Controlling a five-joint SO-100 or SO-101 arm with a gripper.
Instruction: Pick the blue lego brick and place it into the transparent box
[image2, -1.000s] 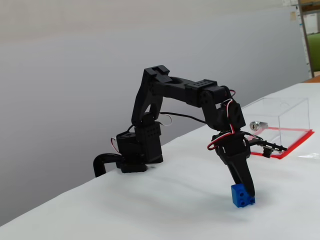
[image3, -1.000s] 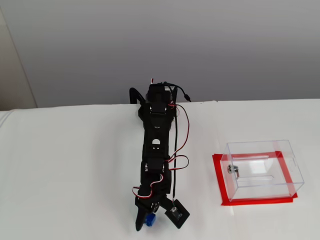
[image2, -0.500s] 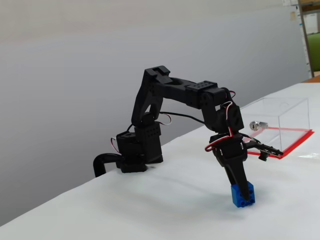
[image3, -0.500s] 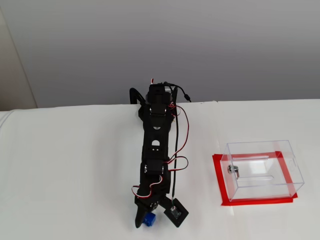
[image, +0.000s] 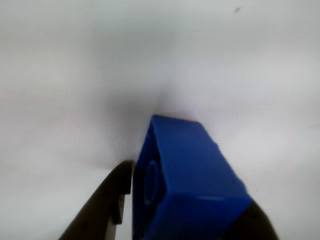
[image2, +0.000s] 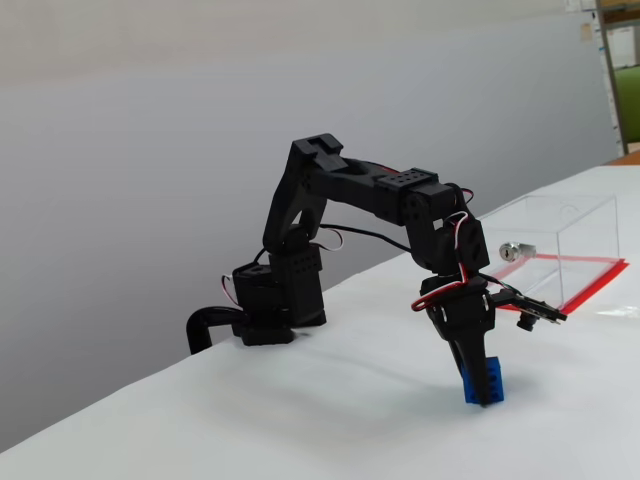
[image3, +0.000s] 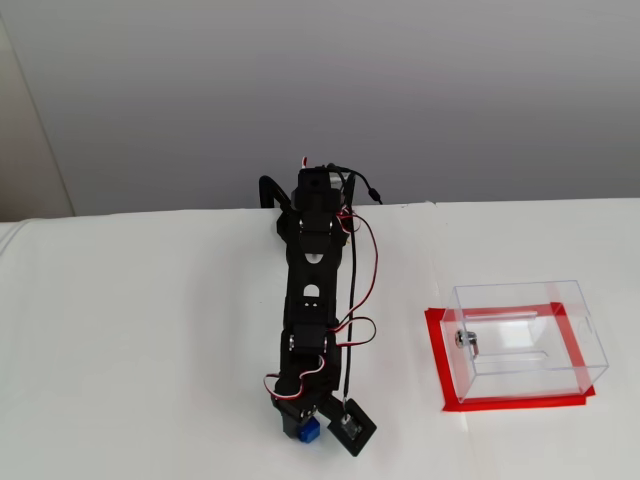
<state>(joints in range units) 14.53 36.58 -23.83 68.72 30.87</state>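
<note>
Your gripper (image2: 480, 385) points down at the white table (image2: 300, 420), and the blue lego brick (image2: 484, 381) sits between its two black fingers, low against the table surface; whether it touches the table cannot be told. In the wrist view the brick (image: 187, 185) fills the lower centre, with one dark finger (image: 107, 202) just to its left and the other at its lower right corner, so the jaws stand closed to the brick's width and grip it. In a fixed view from above, the brick (image3: 310, 432) shows just below the arm's end, at the bottom of the picture. The transparent box (image3: 525, 340) stands well apart, to the right in that view, on its red-edged base (image3: 437, 362), with the silver lock cylinder (image3: 464, 340) on its left wall. You will find the box (image2: 560, 245) beyond the gripper in a side fixed view.
</note>
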